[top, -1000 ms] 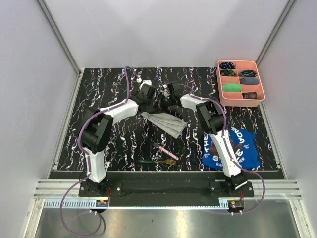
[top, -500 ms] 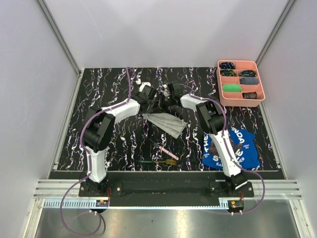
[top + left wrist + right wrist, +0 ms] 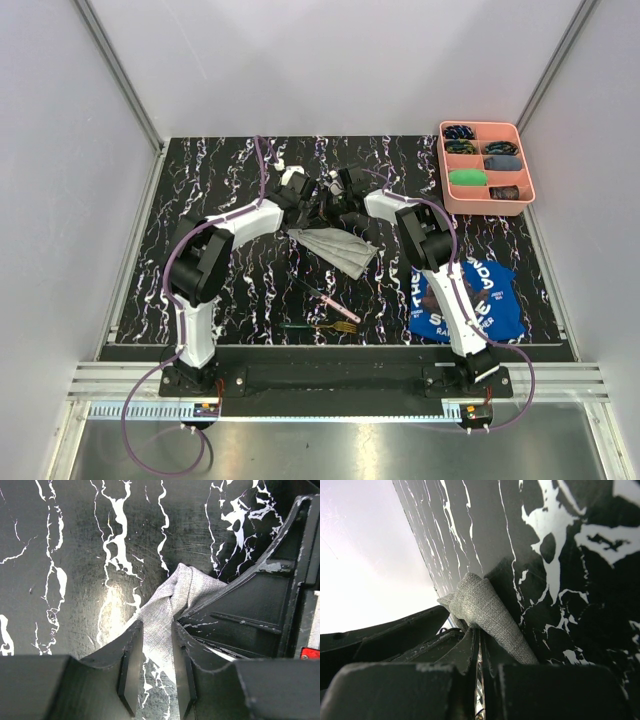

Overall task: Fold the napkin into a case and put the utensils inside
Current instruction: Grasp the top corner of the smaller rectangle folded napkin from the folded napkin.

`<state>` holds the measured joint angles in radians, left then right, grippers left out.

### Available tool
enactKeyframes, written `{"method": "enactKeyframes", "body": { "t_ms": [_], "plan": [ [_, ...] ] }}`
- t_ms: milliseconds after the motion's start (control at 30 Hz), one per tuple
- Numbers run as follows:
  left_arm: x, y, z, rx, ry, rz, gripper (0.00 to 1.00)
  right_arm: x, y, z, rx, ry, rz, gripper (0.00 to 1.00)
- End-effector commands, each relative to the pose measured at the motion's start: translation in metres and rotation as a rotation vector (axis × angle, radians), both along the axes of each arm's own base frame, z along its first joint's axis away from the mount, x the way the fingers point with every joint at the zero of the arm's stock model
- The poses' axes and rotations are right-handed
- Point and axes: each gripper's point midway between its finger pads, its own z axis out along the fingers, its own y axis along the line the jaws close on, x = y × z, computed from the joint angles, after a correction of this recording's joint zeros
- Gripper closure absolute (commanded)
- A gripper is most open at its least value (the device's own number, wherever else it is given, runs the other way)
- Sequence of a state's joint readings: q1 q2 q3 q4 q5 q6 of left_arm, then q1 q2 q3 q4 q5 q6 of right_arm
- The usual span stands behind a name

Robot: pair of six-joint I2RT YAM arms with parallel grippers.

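Nearest the arm bases, the utensils lie loose on the desk. The green-handled fork runs crosswise, and the pink-handled knife slants just beyond it. Both are clear of the cloth and neither arm touches them. Farther out lies the napkin, a partly folded grey band. Its long axis runs from the far left down to the near right, so it is not yet a finished case. Its bulk lies on the near side of both pincers, which meet at its far edge with a raised, bunched corner between them. Any coming fold therefore looks to turn on carrying that far corner back toward the bases, over the flat layers. Neither arm is plainly nearer, since they face each other across the same corner. The left pincer has its jaws partly parted, astride a twisted strip of cloth that passes between the fingers. I cannot tell whether they press the strip or merely straddle it. The right pincer is clenched, jaws nearly together, and a rolled fold of the napkin comes straight out from between them. By the look of it, that arm has the surer hold on the raised corner.
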<state>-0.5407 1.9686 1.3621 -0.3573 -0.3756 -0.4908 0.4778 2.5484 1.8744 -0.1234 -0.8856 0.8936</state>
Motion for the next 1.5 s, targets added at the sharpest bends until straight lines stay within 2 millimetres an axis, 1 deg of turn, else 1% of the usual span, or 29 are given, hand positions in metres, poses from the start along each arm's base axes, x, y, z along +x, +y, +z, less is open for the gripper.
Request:
{"method": "enactKeyframes", "body": {
  "t_ms": [0, 167, 200, 300, 500, 533, 633, 667, 733, 867, 900, 967, 1000, 1067, 1100, 1133, 1167, 1267, 1333, 1467],
  "plan": [
    [0.017, -0.007, 0.028, -0.047, -0.092, 0.024, 0.67, -0.005, 0.008, 0.038, 0.055, -0.068, 0.044, 0.96],
    [0.020, -0.006, 0.021, -0.029, -0.070, 0.029, 0.71, -0.006, 0.007, 0.037, 0.053, -0.066, 0.044, 0.97],
    [0.019, -0.007, 0.021, -0.035, -0.070, 0.033, 0.71, -0.006, 0.007, 0.036, 0.052, -0.064, 0.044, 0.97],
    [0.020, -0.011, 0.025, -0.057, -0.072, 0.024, 0.66, -0.006, 0.007, 0.036, 0.053, -0.065, 0.046, 0.96],
    [0.021, -0.009, 0.020, -0.039, -0.065, 0.026, 0.67, -0.006, 0.008, 0.036, 0.054, -0.065, 0.047, 0.96],
    [0.021, -0.008, 0.016, -0.029, -0.058, 0.027, 0.70, -0.006, 0.008, 0.036, 0.054, -0.065, 0.047, 0.97],
    [0.021, -0.008, 0.010, -0.012, -0.040, 0.023, 0.73, -0.008, 0.009, 0.036, 0.053, -0.065, 0.051, 0.97],
    [0.020, -0.007, 0.007, -0.007, -0.032, 0.022, 0.76, -0.008, 0.009, 0.036, 0.053, -0.064, 0.050, 0.97],
    [0.019, -0.007, 0.005, 0.001, -0.028, 0.020, 0.79, -0.008, 0.010, 0.035, 0.052, -0.061, 0.050, 0.97],
    [0.020, -0.004, 0.012, 0.009, -0.042, 0.023, 0.93, -0.008, 0.010, 0.038, 0.055, -0.068, 0.052, 0.97],
    [0.020, -0.004, 0.018, 0.000, -0.052, 0.026, 1.00, -0.008, 0.010, 0.039, 0.057, -0.067, 0.054, 0.96],
    [0.023, -0.009, 0.028, -0.028, -0.074, 0.010, 1.00, -0.009, 0.010, 0.040, 0.059, -0.071, 0.054, 0.96],
    [0.023, -0.013, 0.037, -0.051, -0.090, -0.001, 1.00, -0.009, 0.010, 0.043, 0.061, -0.071, 0.057, 0.97],
    [0.024, -0.024, 0.044, -0.098, -0.106, -0.045, 1.00, -0.012, 0.012, 0.047, 0.067, -0.085, 0.068, 0.96],
    [0.023, -0.026, 0.049, -0.109, -0.119, -0.063, 1.00, -0.012, 0.012, 0.048, 0.065, -0.087, 0.071, 0.97],
    [0.021, -0.030, 0.048, -0.122, -0.117, -0.083, 1.00, -0.014, 0.012, 0.050, 0.060, -0.094, 0.080, 0.96],
    [0.023, -0.031, 0.050, -0.132, -0.135, -0.089, 1.00, -0.015, 0.015, 0.057, 0.064, -0.108, 0.091, 0.97],
    [0.017, -0.032, 0.040, -0.143, -0.127, -0.111, 1.00, -0.023, 0.021, 0.067, 0.084, -0.116, 0.127, 0.97],
    [0.016, -0.032, 0.038, -0.149, -0.130, -0.106, 1.00, -0.024, 0.025, 0.074, 0.098, -0.114, 0.133, 0.96],
    [0.013, -0.029, 0.028, -0.137, -0.126, -0.106, 1.00, -0.026, 0.030, 0.074, 0.106, -0.091, 0.127, 0.97]
  ]
}}
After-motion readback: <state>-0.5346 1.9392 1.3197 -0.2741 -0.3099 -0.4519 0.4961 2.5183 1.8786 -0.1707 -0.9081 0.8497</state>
